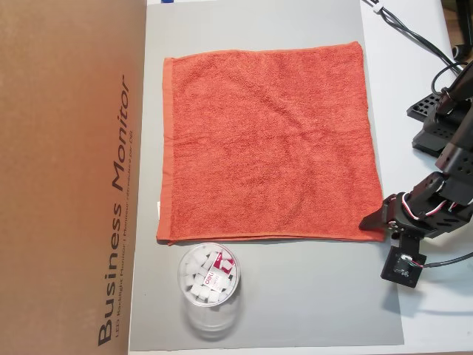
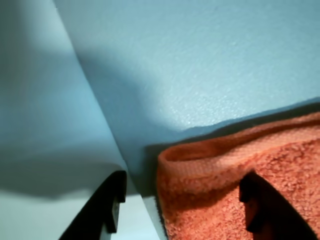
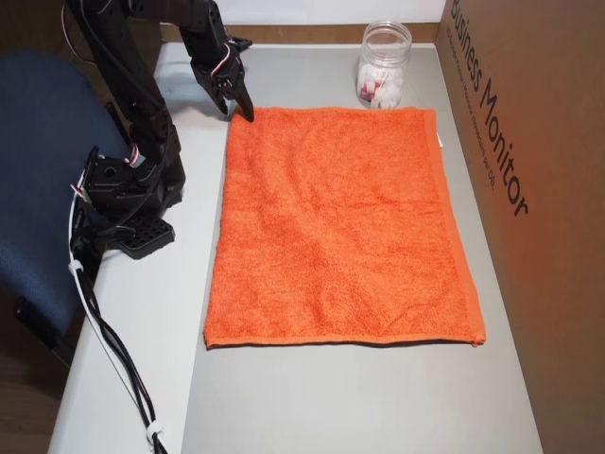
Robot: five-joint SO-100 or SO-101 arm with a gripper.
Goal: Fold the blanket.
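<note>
The fingers (image 2: 182,205) stand open astride the blanket (image 1: 266,144) corner, one tip off the cloth; closing shallow could pinch only hem and slip free.

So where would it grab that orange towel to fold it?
Probably by the corner nearest the tool. The towel lies flat and spread out, so only its hemmed edges and corners offer something to pinch. In the wrist view that corner sits slightly raised between the open tips, so coming down from above with one tip on each side looks best.
</note>
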